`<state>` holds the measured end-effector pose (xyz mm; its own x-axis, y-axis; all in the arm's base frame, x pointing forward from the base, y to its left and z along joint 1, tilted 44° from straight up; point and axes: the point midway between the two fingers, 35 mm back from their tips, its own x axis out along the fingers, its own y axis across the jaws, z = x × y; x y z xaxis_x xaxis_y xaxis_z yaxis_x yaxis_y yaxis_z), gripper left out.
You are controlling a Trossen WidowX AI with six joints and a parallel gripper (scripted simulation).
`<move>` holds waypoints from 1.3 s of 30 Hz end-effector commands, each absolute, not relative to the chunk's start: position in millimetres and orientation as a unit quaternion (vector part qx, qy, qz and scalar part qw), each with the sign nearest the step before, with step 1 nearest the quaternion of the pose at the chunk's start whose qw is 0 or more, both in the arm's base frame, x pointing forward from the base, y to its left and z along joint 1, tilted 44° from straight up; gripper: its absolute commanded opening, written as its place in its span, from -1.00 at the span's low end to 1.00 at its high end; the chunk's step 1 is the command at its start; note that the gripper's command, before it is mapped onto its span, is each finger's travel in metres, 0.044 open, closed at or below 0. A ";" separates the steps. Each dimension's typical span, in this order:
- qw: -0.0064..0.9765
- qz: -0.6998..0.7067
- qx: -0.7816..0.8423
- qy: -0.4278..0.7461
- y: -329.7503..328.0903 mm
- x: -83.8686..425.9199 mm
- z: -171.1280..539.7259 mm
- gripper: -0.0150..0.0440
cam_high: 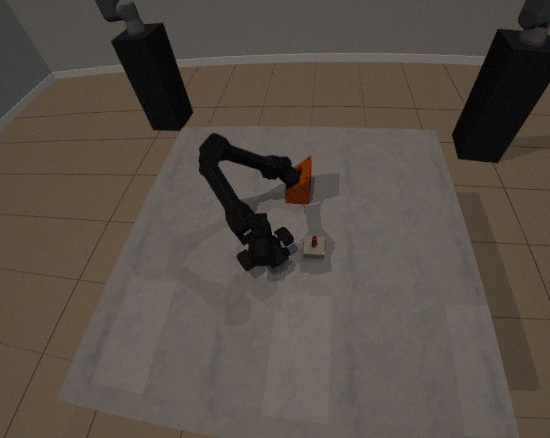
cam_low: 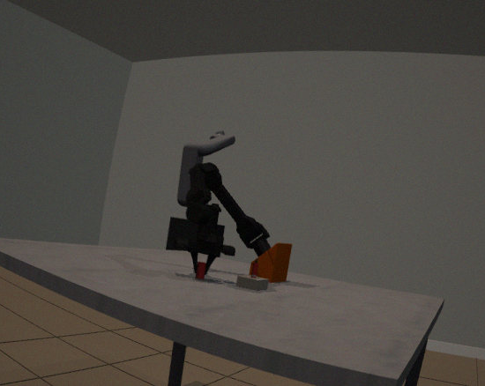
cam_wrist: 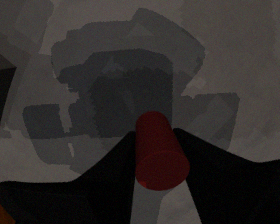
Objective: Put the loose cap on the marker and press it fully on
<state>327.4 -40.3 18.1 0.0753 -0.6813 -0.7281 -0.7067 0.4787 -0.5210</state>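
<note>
gripper (cam_low: 201, 270): closed on red cap (cam_low: 200, 270) | holder block (cam_low: 252, 282): beside, apart

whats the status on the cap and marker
End effector shut on red cap. Marker upright in holder block, uncapped. Nothing seen blocking between them.
</note>
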 end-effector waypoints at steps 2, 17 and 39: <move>0.525 0.012 -0.512 0.680 -37.4 327.6 20.7 -0.49; 0.526 0.013 -0.511 0.680 -5.9 324.6 53.3 -0.49; 0.531 0.025 -0.507 0.678 53.7 307.4 35.3 -0.49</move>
<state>310.9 44.0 41.2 0.0827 -0.6648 -0.7424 -0.7111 0.4826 -0.5113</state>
